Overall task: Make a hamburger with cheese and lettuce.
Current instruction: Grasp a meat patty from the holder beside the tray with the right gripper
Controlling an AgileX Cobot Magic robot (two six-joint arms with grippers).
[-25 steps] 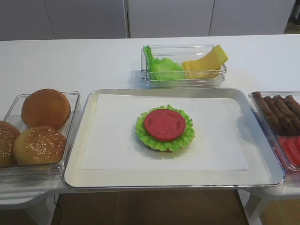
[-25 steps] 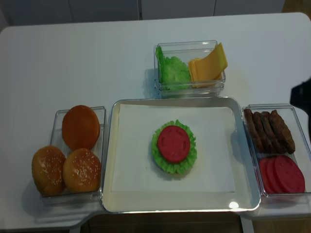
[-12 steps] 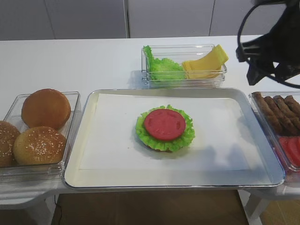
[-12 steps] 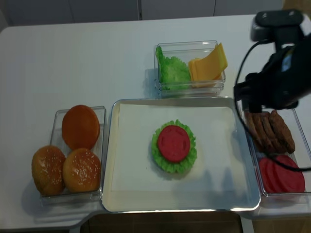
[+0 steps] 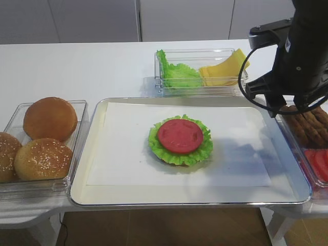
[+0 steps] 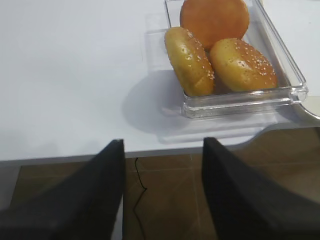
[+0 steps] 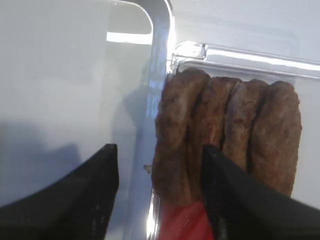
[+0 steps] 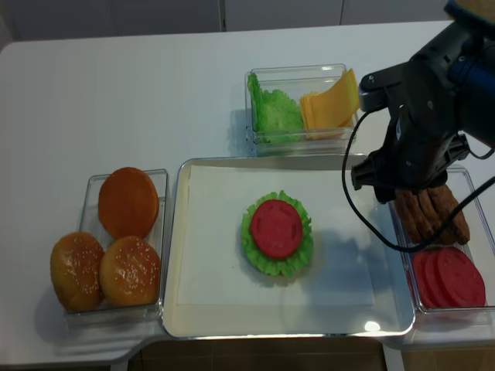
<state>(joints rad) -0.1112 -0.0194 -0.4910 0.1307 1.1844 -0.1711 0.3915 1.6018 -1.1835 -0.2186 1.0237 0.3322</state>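
I've swung the right gripper (image 7: 159, 195) in over the patties (image 7: 227, 137), jaws apart, nothing held; hamburger (image 5: 180, 139) unchanged.

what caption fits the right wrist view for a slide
Open right gripper above the leftmost of four upright patties in a clear bin, beside the tray.

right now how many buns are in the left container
3, all in the clear container left of the tray: a plain bun at the back, two sesame buns in front, one far left, one beside it. None seem hidden.
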